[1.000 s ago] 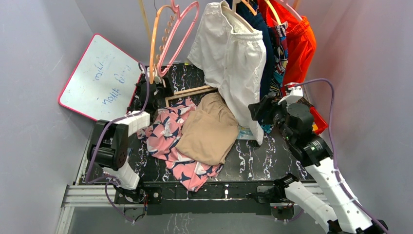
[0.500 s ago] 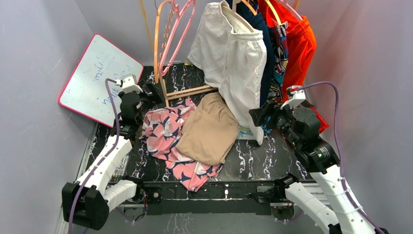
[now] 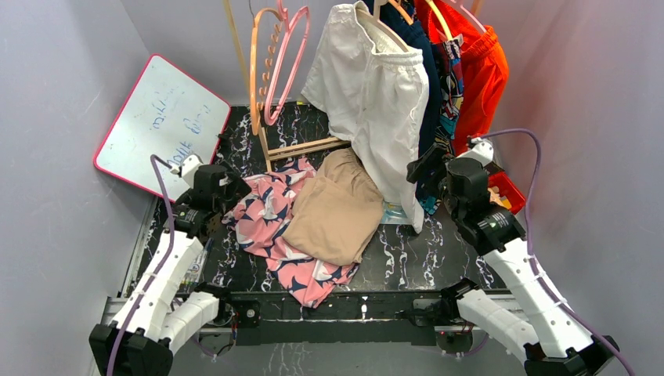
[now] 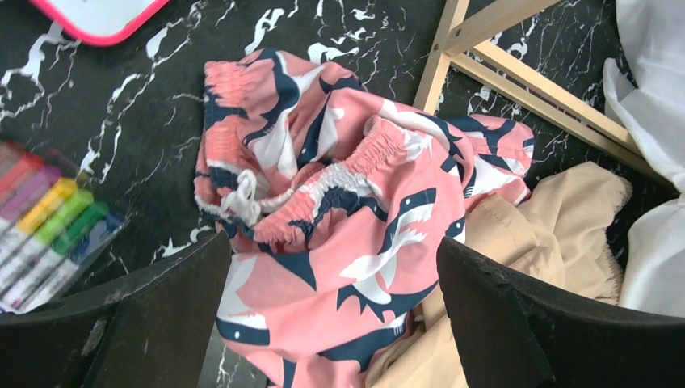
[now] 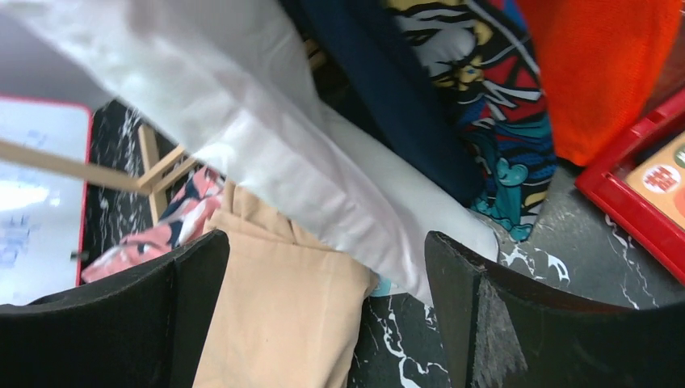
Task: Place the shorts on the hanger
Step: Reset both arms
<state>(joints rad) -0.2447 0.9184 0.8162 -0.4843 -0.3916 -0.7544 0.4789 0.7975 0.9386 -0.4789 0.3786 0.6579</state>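
Top external: hanger [image 3: 380, 8] mostly buried under shorts [image 3: 376, 102], hook cut off at frame top. Shorts white, gathered waistband, hanging above table [image 3: 407, 258] centre-right part, hem beside tan shorts [image 3: 333, 211]. Left gripper [image 4: 331, 246], right gripper [image 5: 325, 238]: jaws spread wide, empty.

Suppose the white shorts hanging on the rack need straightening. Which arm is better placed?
Right, probably. The right end effector, open, hangs beside the lower edge of the shorts; the left end effector, also open, is over the pink patterned garment.
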